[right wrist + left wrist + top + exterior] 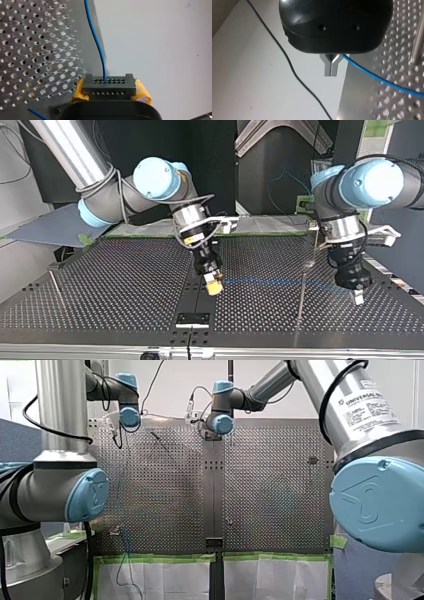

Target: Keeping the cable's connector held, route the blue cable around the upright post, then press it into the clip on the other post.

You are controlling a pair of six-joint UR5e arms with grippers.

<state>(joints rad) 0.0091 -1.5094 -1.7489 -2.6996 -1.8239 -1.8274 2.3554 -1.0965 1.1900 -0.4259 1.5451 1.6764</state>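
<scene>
There is one blue cable (pixel 280 282), and it hangs in a shallow line over the counter (pixel 125 285) from one end effector to the other. At one end sits its single black connector (pixel 109 86), a block with two rows of small holes. It is gripped squarely between the two yellow pads (pixel 143 92) of my right end effector (pixel 215 287), closed only as far as the block's width, and the cable leaves the connector straight ahead of those pads. The other end runs into my left end effector (pixel 330 68), whose two metal fingers (pixel 327 67) are pressed flat together with no gap; the cable comes out at their root, pinched there. I count two posts: one thin post (pixel 302 292) stands between the two end effectors, nearer my left one, and the cable crosses it, though I cannot tell on which side. A second post (pixel 55 287) stands well apart beyond my right end effector. One black cable (pixel 287 62) trails across the pale surface beside my left end effector.
</scene>
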